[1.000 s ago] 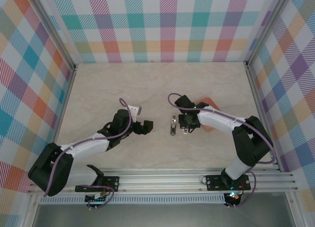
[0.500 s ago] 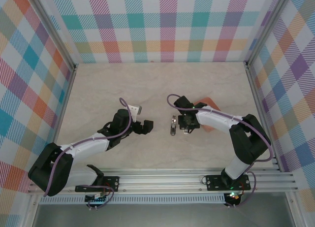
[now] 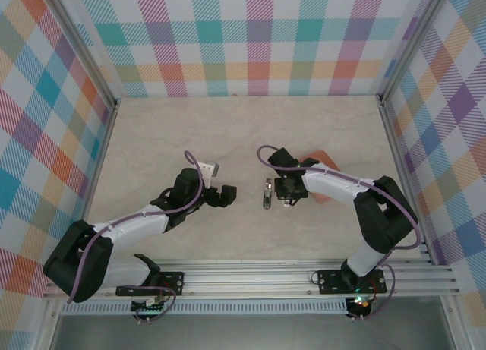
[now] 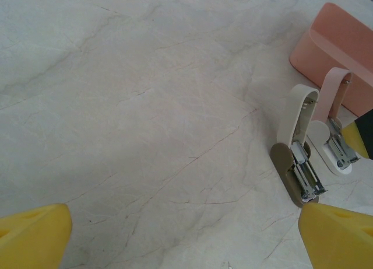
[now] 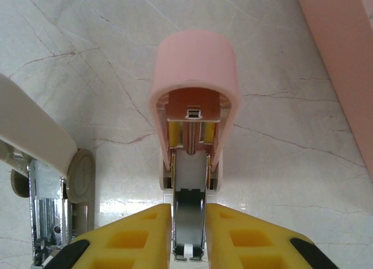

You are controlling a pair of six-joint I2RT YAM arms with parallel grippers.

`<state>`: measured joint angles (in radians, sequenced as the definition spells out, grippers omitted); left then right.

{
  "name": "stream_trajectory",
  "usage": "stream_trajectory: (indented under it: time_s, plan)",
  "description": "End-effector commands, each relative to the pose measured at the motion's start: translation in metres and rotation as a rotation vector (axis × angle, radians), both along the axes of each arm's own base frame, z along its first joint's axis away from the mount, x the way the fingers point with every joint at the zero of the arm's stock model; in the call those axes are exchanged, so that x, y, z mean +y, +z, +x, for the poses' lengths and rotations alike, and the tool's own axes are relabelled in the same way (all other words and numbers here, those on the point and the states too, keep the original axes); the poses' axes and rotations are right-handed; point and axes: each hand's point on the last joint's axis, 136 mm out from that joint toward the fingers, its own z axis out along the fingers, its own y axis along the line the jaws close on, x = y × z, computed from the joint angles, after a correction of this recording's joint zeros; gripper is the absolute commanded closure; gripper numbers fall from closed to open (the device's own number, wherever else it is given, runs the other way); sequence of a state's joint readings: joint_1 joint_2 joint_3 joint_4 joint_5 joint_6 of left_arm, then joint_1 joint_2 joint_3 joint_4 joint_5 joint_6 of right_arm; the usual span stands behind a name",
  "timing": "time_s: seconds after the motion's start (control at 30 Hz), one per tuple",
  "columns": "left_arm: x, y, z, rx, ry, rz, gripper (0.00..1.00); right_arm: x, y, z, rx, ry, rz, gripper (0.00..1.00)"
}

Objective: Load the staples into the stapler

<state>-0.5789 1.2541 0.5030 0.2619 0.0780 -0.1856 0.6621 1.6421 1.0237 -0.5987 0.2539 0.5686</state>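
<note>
A pink stapler [image 5: 195, 70] lies on the table with its lid swung up and its grey metal magazine [image 5: 189, 222] bared. My right gripper [image 5: 188, 213] is shut on that magazine, one yellow finger [image 5: 137, 237] on each side. I cannot tell staples apart from the rail's metal. From above, the right gripper [image 3: 289, 192] sits just right of a beige stapler [image 3: 266, 194], which is also opened. My left gripper [image 3: 224, 197] stands open to the left of both staplers, with the beige stapler [image 4: 297, 146] and the pink stapler [image 4: 335, 135] ahead of it and nothing between its fingers.
A salmon-orange tray [image 3: 317, 159] lies right behind the right arm; its wall [image 5: 344, 65] runs close along the pink stapler's right side. The beige stapler's lid [image 5: 35, 146] and magazine [image 5: 44, 222] lie close to the left of my right fingers.
The right arm has come down very slightly. The left arm and both staplers have stayed put.
</note>
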Motion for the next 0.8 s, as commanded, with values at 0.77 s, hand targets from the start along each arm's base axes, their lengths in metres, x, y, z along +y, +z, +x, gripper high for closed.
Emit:
stream_trajectory:
  time_s: [0.77]
  plan:
    - [-0.009, 0.032, 0.013, -0.053, -0.020, -0.014, 0.00, -0.046, 0.073, 0.010, 0.001, -0.012, 0.062, 0.71]
